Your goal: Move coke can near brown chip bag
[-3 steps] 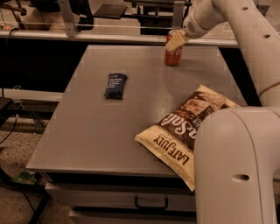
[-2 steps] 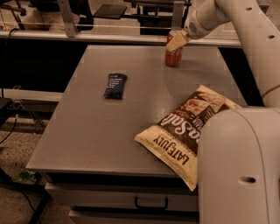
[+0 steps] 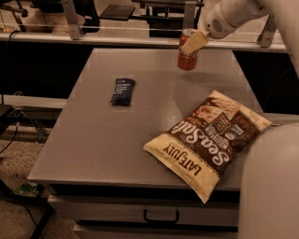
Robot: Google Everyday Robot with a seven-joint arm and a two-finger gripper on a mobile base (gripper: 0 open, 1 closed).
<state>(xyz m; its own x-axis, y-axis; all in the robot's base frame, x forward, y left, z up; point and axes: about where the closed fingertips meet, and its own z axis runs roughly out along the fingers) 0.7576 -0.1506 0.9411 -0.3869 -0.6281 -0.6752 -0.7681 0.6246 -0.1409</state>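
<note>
Where the arm (image 3: pixel 233 14) reaches over the far right part of the table (image 3: pixel 103 140), the gripper (image 3: pixel 193 42) is entered as pinching the coke can (image 3: pixel 187 58), one cream finger lying across the can's upper front. The can stands upright near the table's far edge; whether its base rests on the surface or hangs just clear cannot be told. Nearer the camera, and well apart from the can, lies the brown chip bag (image 3: pixel 210 140), flat at the near right corner, with one corner past the table's front edge. To the left, well apart from both, lies a dark blue snack packet (image 3: pixel 123 90). Risks, as judged: the hold sits high on the can, so a quick swing toward the bag could tip it or let it slip; set down too close, it could land on the bag's raised edge and topple; a low pass could push the overhanging bag off the front. Count: one gripper, one coke can, one chip bag, one blue packet, one table.
</note>
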